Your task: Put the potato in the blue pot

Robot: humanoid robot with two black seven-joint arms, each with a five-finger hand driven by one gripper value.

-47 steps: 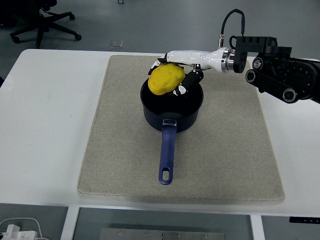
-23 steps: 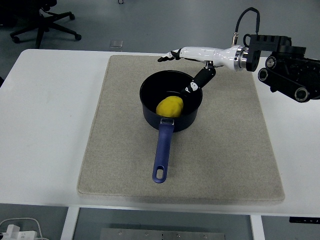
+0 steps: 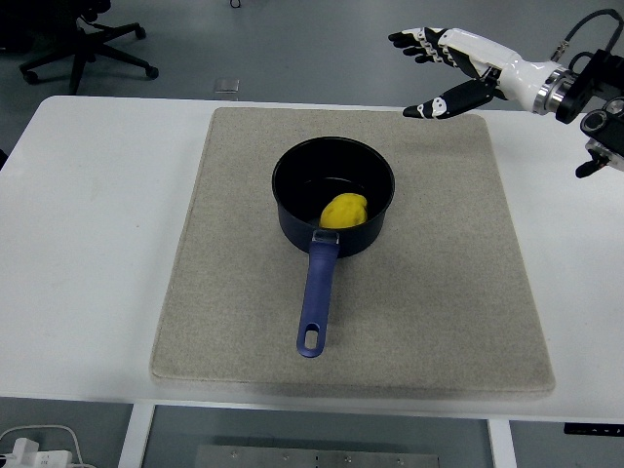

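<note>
A white worktop [image 3: 88,244] with rounded far corners carries a beige-grey felt mat [image 3: 439,292] that covers most of its middle, reaching from near the far edge almost to the near edge. On the mat, somewhat toward its far half, stands the blue pot [image 3: 292,210], dark inside, its long blue handle pointing at the near edge of the worktop and ending in a hanging hole. The potato [image 3: 343,211], yellow, lies inside the pot against the near wall, just above where the handle joins.

The right hand [image 3: 458,70] hangs above the worktop's far right corner, well apart from the pot, its white fingers with black tips spread loosely and holding nothing.

Beyond the far edge lies a grey floor, with the wheeled base of a black office chair [image 3: 83,49] at the far left and a small floor plate [image 3: 226,86]. Below the near left corner, white cables [image 3: 34,448] show.
</note>
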